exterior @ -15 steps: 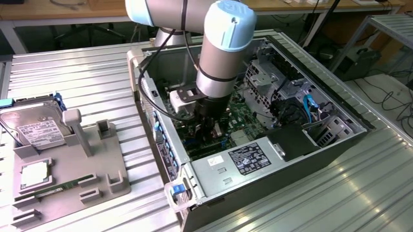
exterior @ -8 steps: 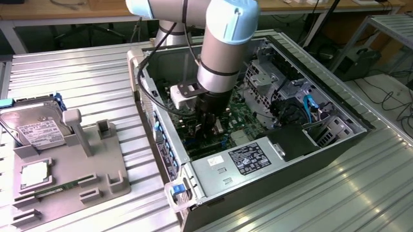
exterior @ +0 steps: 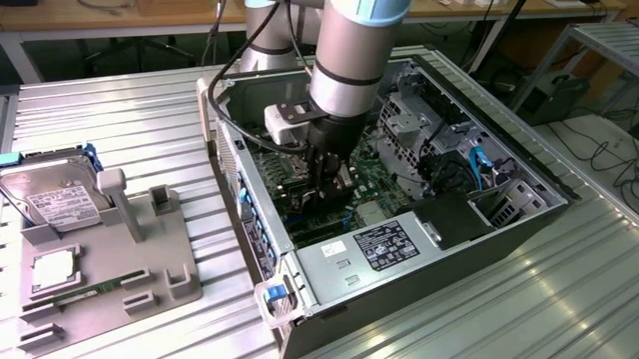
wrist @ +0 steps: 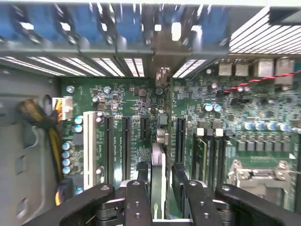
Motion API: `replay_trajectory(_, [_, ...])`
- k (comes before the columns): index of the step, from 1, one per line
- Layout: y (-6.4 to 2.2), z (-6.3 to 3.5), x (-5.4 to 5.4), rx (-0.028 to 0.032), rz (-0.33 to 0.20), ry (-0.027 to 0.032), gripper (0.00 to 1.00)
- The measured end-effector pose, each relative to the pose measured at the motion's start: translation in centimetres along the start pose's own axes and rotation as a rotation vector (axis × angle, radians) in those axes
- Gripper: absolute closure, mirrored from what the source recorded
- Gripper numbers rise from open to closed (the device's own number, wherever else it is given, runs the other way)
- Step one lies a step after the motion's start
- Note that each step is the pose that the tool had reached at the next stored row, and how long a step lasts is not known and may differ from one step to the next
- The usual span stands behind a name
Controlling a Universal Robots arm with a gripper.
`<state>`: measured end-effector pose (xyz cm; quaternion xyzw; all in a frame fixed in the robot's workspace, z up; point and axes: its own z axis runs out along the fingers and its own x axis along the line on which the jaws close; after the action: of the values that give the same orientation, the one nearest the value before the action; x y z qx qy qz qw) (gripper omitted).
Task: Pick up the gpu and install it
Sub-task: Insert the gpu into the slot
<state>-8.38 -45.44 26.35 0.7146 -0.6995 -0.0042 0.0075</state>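
Gripper point(wrist: 158, 176) is part open around the gpu point(wrist: 159, 162), which stands edge-on down inside the computer case point(exterior: 529, 217), just above the motherboard point(wrist: 127, 101). Installation step in hand; seating calls for exact alignment with the slot point(wrist: 143, 129).

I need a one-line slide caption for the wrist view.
Wrist view: gripper part open around the gpu, which stands edge-on at the motherboard expansion slots.
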Motion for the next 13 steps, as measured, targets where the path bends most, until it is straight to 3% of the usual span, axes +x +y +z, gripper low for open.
replay_trajectory(5, [0.04, -2.38, 0.0, 0.0002, 0.0, 0.0004, 0.65])
replay_trajectory(9, [0.04, -2.45, 0.0, 0.0003, 0.0, 0.0005, 0.67])
replay_trajectory(13, [0.04, -2.44, 0.0, 0.0005, 0.0, 0.0003, 0.86])
